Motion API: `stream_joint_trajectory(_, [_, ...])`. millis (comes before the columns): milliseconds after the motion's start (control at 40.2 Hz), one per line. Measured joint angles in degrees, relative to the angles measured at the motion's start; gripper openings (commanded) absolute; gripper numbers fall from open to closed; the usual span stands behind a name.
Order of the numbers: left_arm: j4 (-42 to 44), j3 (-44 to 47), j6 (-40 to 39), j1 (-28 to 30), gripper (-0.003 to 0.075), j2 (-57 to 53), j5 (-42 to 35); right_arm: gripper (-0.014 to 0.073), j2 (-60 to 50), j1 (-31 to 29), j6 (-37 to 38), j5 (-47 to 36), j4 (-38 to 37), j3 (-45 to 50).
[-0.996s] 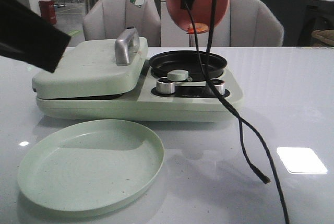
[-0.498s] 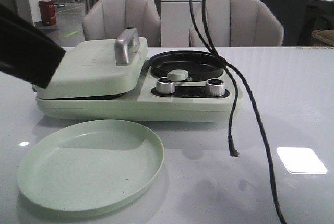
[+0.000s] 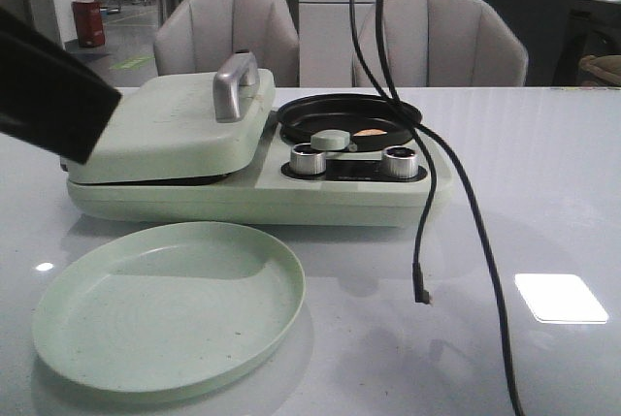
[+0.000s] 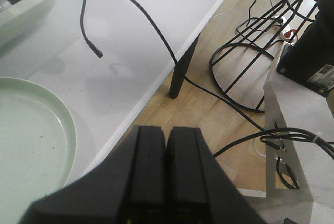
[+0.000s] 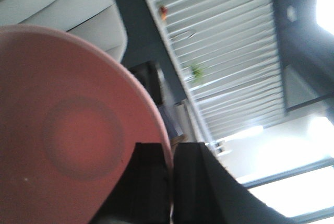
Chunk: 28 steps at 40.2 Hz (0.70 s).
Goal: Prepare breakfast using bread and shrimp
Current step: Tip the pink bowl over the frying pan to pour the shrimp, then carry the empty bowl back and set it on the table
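White desk (image 3: 553, 193) is lying mostly bare toward its right edge; the right front area is crossed only by two black cables (image 3: 464, 193) hanging down from above, one ending loose just above the surface.

Green cooker (image 3: 257, 159) is sitting mid-desk toward the left, lid (image 3: 165, 125) shut, black pan (image 3: 349, 117) on its right half. One small orange piece of shrimp (image 3: 370, 132) is lying in the pan. Bread is not showing anywhere.

Green plate (image 3: 167, 304) is sitting near the front edge, left of centre, just in front of the cooker.

Pink bowl (image 5: 68, 145) is hanging high above the pan, right gripper (image 5: 171, 182) pinching its rim.

Left gripper (image 4: 166, 172) is hovering over the desk's edge, fingers pressed together, holding nothing.
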Motion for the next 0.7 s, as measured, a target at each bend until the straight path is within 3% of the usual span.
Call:
stream_joint_trajectory(100, [0.05,0.0,0.0,0.0,0.0098,0.0,0.0,0.0035,-0.6,-2.55,-2.51,2.0,12.03,0.0])
stream_joint_trajectory(224, [0.18,0.0,0.0,0.0,0.0098,0.0,0.0,0.0035,-5.05,-8.65,-8.58,4.72,33.73,0.41])
stream_joint_trajectory(348, [0.27,0.0,0.0,0.0,0.0098,0.0,0.0,0.0035,-12.47,-17.27,-10.87,5.21,53.2,7.64])
stream_joint_trajectory(523, [0.4,0.0,0.0,0.0,0.0098,0.0,0.0,0.0035,-23.32,-28.48,-12.37,-4.96,70.31,28.81])
stream_joint_trajectory(697, [0.4,0.0,0.0,0.0,0.0098,0.0,0.0,0.0035,-27.36,-36.24,-17.64,-9.85,82.41,39.78])
